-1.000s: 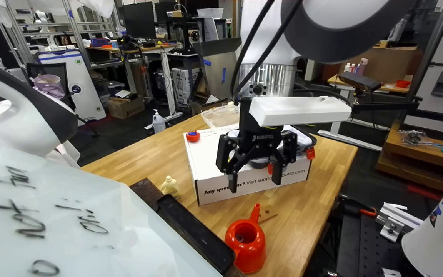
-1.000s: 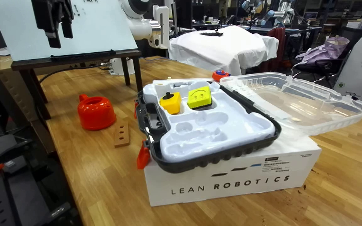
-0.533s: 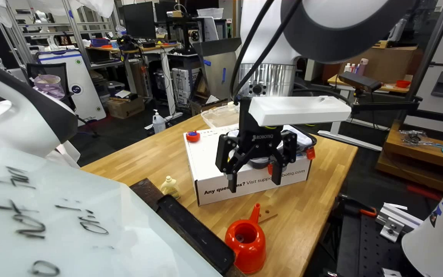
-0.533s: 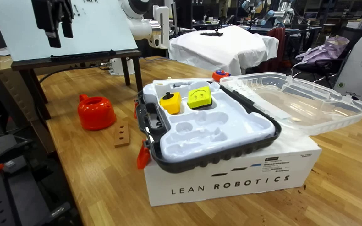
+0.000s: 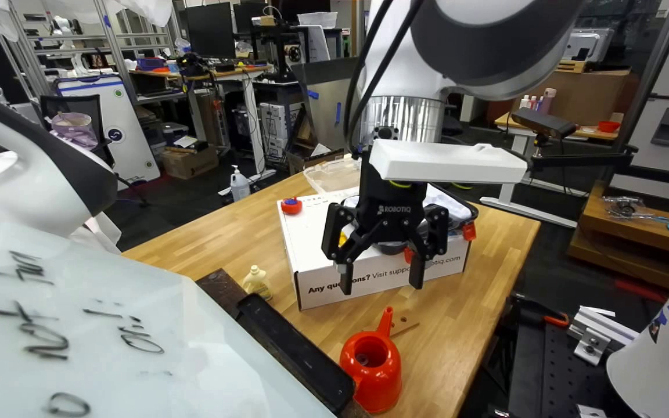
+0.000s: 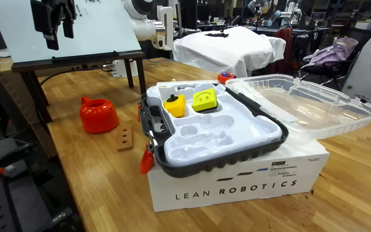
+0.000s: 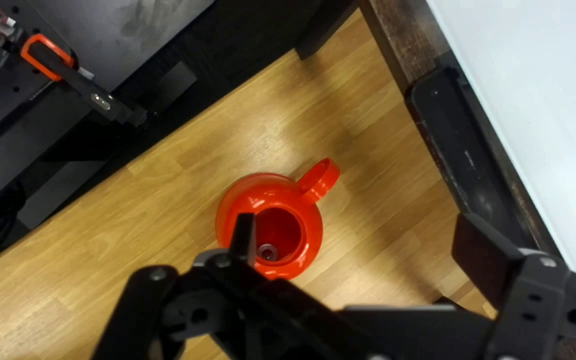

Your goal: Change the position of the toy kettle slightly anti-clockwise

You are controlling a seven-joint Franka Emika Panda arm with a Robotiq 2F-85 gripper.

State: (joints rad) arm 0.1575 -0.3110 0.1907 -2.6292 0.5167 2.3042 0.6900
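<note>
The toy kettle (image 6: 99, 120) stands, spout (image 5: 385, 323) toward the block (image 6: 128, 138).

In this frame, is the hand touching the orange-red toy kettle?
Apart. In an exterior view, the open hand hangs well above the toy kettle, and a plain gap shows between its fingertips and the kettle.

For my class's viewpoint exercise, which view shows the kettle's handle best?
The wrist view: nothing covers the handle there. In an exterior view the black tray seems to hide part; in an exterior view only the handle's top shows behind the kettle.
</note>
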